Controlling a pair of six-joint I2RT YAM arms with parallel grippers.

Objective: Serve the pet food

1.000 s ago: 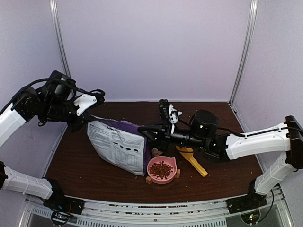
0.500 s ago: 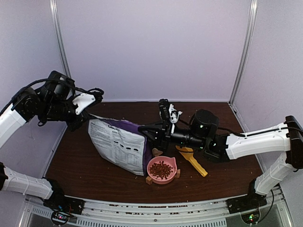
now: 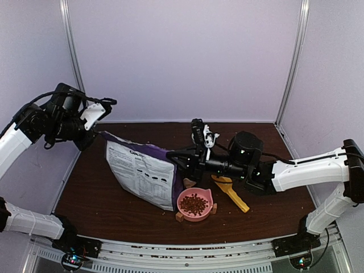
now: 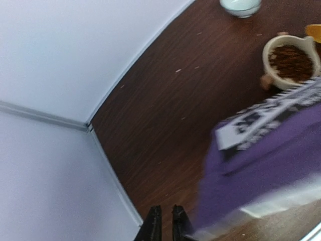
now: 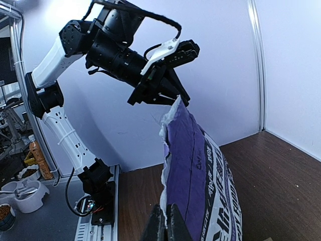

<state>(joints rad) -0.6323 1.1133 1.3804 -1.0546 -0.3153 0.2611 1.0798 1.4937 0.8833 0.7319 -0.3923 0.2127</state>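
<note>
Lifting left pincer [image 3: 110,102] off bag [image 3: 139,172] corner, right pincer [image 3: 170,157] still pinching edge

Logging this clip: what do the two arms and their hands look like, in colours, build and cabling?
The left arm and right arm match: white link shells joined by round black joint housings, with black cables looping loosely alongside. The left hand is black with a white side plate. The right hand has slim black fingers.

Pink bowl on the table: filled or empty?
Filled. The small pink plastic bowl holds a heap of dark reddish-brown kibble pellets covering most of its inside, seen in the top and left wrist views.
</note>
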